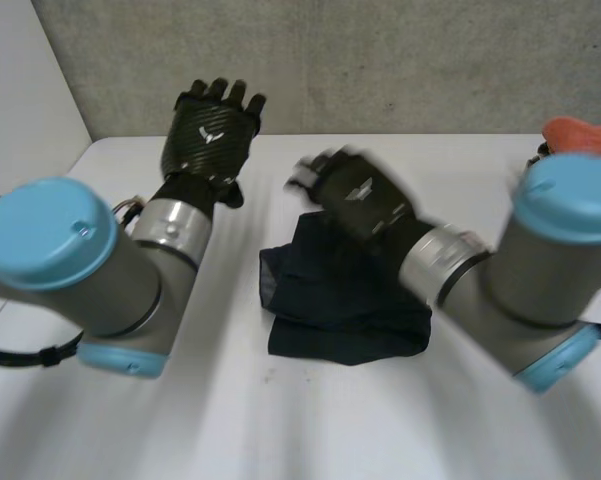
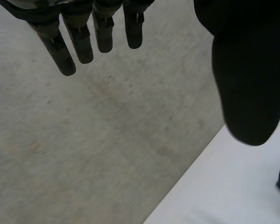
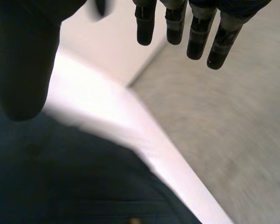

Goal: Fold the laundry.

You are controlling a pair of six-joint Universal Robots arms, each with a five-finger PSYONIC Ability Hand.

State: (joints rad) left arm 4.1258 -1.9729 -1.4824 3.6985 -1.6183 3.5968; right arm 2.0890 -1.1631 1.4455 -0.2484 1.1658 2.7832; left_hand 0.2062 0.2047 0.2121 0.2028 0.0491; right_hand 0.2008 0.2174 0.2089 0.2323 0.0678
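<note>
One dark navy garment (image 1: 330,310) lies on the white desk (image 1: 280,430), loosely folded into a rumpled, roughly square heap. It looks slightly longer from arm to arm than from its near edge to its far one. The right forearm covers part of it, so its long axis cannot be told with certainty, nor which end is which.

The right hand (image 1: 355,190) hangs over the far edge of that garment, palm down. In the right wrist view its fingers (image 3: 174,28) hang straight and apart from the thumb (image 3: 23,70), gripping nothing. The navy fabric (image 3: 60,182) spreads under the palm and back toward the wrist. Bare desk and then the grey wall (image 1: 380,60) lie beyond the fingertips.

The left hand (image 1: 215,125) is raised well to the left of the garment, near the desk's far edge, with its back toward the head camera. In its own wrist view the fingers (image 2: 84,49) are straight and spread away from the thumb (image 2: 251,84), and it too holds nothing. A sliver of the dark fabric shows beside the thumb.

One orange cloth (image 1: 580,133) sits at the far right of the desk, beyond the right arm and well apart from both hands.
</note>
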